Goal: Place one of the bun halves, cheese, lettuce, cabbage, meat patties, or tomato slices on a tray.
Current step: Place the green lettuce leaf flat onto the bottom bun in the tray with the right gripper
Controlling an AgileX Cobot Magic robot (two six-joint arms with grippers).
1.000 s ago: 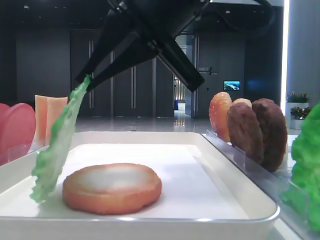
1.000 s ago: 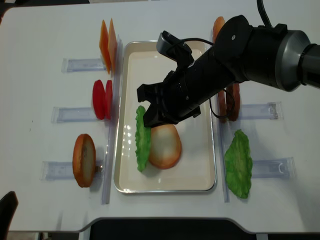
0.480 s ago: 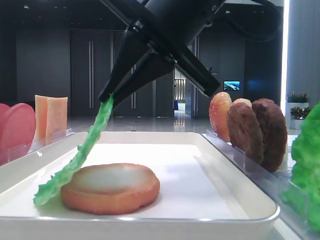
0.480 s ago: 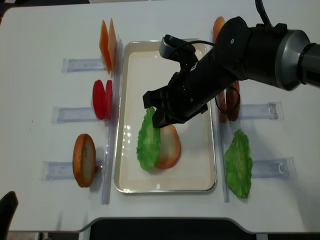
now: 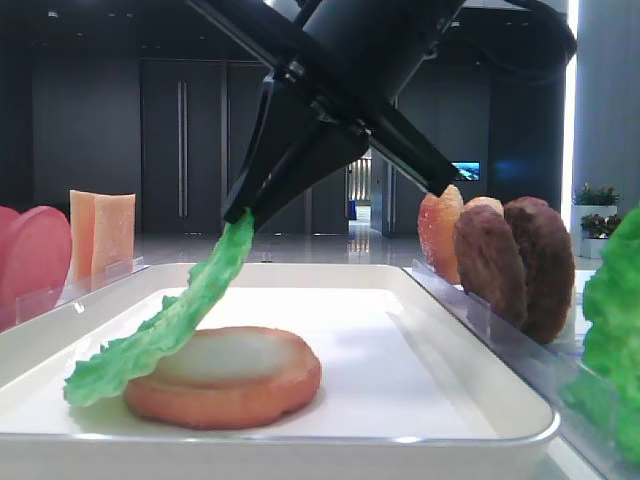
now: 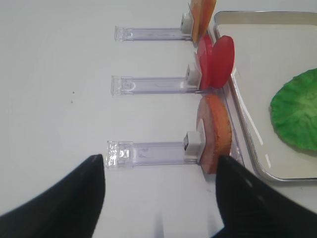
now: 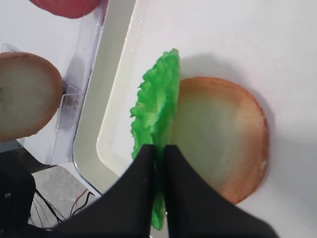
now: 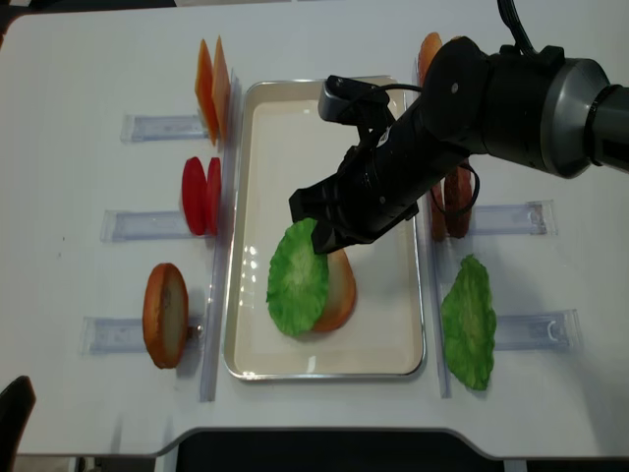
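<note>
My right gripper [image 8: 319,228] is shut on the edge of a ruffled green lettuce [image 8: 298,280] leaf above the white tray [image 8: 391,339]. The leaf slopes down from the closed fingertips [image 5: 240,215] and its lower part lies across the left side of a bun half [image 8: 342,287] that rests flat on the tray floor. In the right wrist view the black fingers [image 7: 148,163] pinch the lettuce [image 7: 156,106] beside the bun half [image 7: 223,134]. My left gripper [image 6: 159,163] hovers open over bare table, left of the tray, with nothing between its fingers.
Clear racks flank the tray. On the left stand cheese [image 8: 211,79], tomato slices [image 8: 201,195] and another bun half [image 8: 165,315]. On the right stand a bun half [image 8: 429,49], meat patties [image 8: 455,202] and a second lettuce leaf [image 8: 469,320].
My right gripper has moved right over the tray. The lettuce, which hung edge-on beside the bun half, now leans over and drapes onto it.
</note>
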